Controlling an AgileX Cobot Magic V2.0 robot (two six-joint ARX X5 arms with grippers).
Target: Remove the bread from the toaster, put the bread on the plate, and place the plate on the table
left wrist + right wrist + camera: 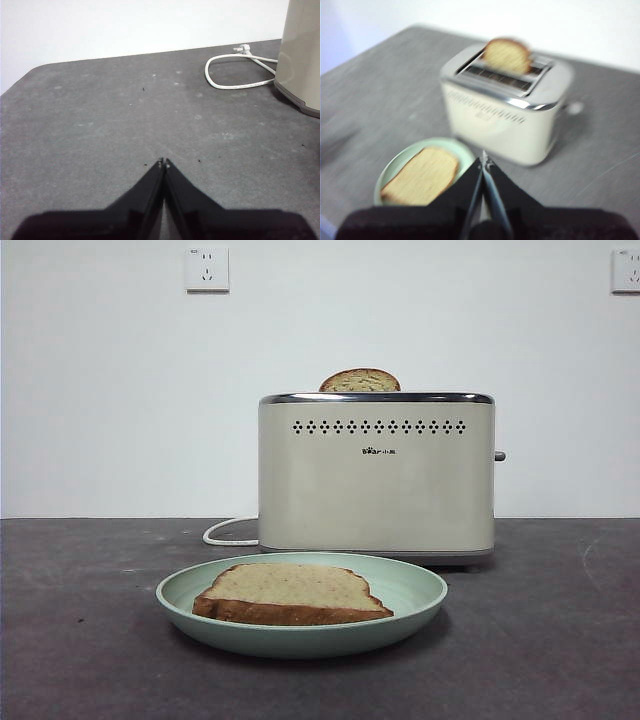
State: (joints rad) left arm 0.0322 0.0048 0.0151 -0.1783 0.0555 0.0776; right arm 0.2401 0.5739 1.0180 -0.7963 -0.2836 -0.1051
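Front view: noted one slice of bread (291, 595) lying flat on the plate (420, 592), and the plate resting on the table (80, 640) just in front of the toaster (376, 476). Judged two of the three steps of the task complete as things lay: bread on plate, plate on table; bread still to come out of the slot, by this reading. Recorded a second slice (360, 381), darker and narrower in the dome, standing upright in the toaster slot, only its top showing above the chrome rim. Logged a white cord (228, 531) looping out behind the toaster toward the left of this view, and a side lever (499, 456) on the opposite flank. Writing: found a small dark logo under the two rows of holes, reading roughly "Bear" followed by characters too small to make out; no other labels legible. Two wall sockets (207, 268) catalogued high on the white wall, unlettered as far as visible. Left wrist view: left gripper (163, 161) with jaws pressed together, empty, above bare table well clear of the plate, toaster edge and cord in sight beyond. Right wrist view, blurred: right gripper (483, 159) with jaws likewise together, holding nothing, raised above and near the plate, facing the toaster.
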